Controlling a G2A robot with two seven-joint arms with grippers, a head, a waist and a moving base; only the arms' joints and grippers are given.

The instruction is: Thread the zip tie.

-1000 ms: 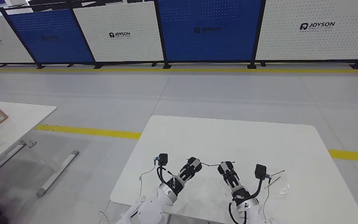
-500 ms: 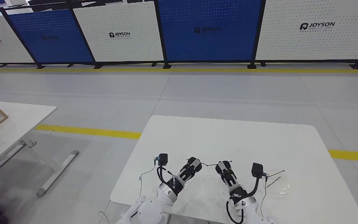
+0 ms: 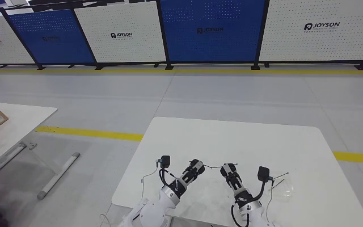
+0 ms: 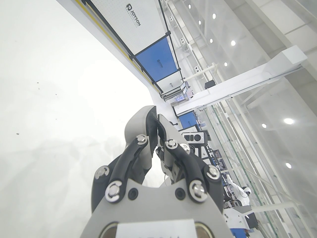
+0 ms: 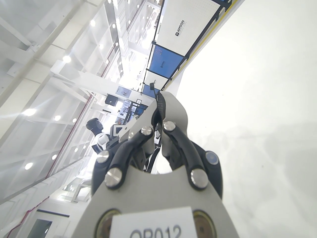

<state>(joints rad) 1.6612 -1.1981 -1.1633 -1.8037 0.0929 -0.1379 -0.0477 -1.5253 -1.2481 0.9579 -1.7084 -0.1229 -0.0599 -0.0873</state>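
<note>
Your right gripper [image 3: 228,168] has backed toward 3 o'clock from the left gripper [image 3: 197,165]. Both jaws are together, the right's clamped on the tie [image 5: 152,85]; threading looks no nearer.

Thin black zip tie [image 3: 212,167] spans roughly level, pinched at both ends.

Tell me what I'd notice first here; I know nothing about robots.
Two grippers, left and right, face each other over the near part of a white table. A thin black zip tie is strung between them. Far behind, across the grey floor, stands a row of blue and white panels.
</note>
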